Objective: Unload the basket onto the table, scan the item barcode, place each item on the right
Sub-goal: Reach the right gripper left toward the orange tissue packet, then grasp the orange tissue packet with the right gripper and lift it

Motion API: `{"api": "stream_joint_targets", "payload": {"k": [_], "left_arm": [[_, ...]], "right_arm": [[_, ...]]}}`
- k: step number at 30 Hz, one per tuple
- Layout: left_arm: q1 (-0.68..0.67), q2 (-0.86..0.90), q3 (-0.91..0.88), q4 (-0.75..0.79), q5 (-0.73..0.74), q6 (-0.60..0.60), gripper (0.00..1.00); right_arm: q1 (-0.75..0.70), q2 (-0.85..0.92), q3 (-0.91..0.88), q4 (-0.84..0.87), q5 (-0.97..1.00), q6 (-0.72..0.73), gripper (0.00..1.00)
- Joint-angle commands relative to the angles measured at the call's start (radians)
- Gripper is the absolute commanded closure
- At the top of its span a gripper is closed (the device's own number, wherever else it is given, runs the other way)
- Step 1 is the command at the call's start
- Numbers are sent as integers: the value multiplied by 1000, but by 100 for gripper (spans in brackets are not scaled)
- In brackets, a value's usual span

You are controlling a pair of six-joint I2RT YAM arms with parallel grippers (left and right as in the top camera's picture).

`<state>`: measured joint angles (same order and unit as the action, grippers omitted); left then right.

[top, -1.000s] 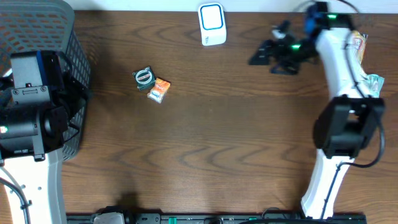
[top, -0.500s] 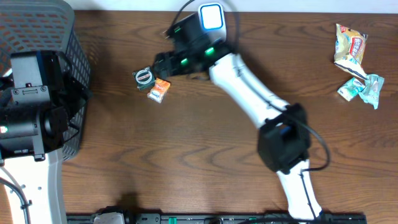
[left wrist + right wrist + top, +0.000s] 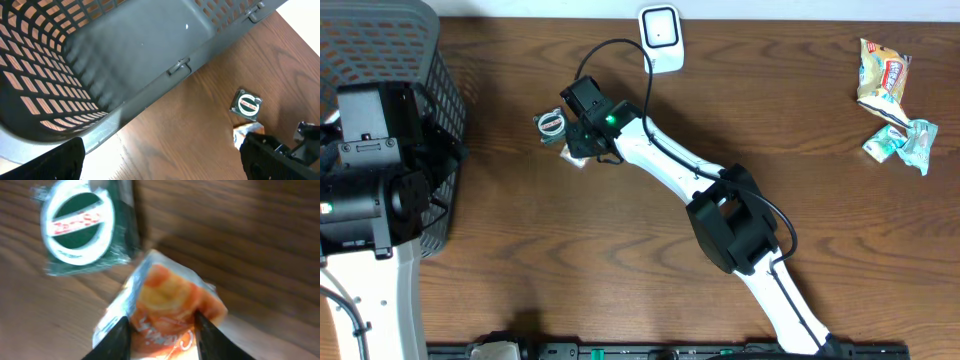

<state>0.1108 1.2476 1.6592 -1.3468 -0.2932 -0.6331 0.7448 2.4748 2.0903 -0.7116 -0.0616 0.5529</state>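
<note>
The left hand [image 3: 160, 145] hangs wide apart and empty by the grey basket [image 3: 150, 55]. Out on the wooden surface [image 3: 520, 260], the right hand [image 3: 164, 330] is closing its fingers [image 3: 121, 339] on both sides of the orange packet [image 3: 170, 300], just beside a green packet [image 3: 82, 227]. Farther back stands the white scanner [image 3: 661, 38], with a yellow snack bag [image 3: 883, 72] far right.

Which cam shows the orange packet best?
Right wrist: the orange packet fills the frame, between the right tool's fingers. Overhead, the right arm hides nearly all of it. Left wrist shows only a pale corner.
</note>
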Motion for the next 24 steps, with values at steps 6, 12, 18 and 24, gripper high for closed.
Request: {"api": "stream_joint_targets", "payload": {"k": [6,12,18,24], "left_arm": [[5,1,-5,-3,-10,-16,3],[5,1,-5,-3,-10,-16,2],[5,1,-5,-3,-10,-16,2],[5,1,-5,-3,-10,-16,2]], "right_arm": [[-37,-50,-4,-369,283,8,77],[-64,-138,-4,-583,373,5,69],[-34,-170,-11,-579,363,-53,59],[-14,-98,-13,-562,371,-22,53]]}}
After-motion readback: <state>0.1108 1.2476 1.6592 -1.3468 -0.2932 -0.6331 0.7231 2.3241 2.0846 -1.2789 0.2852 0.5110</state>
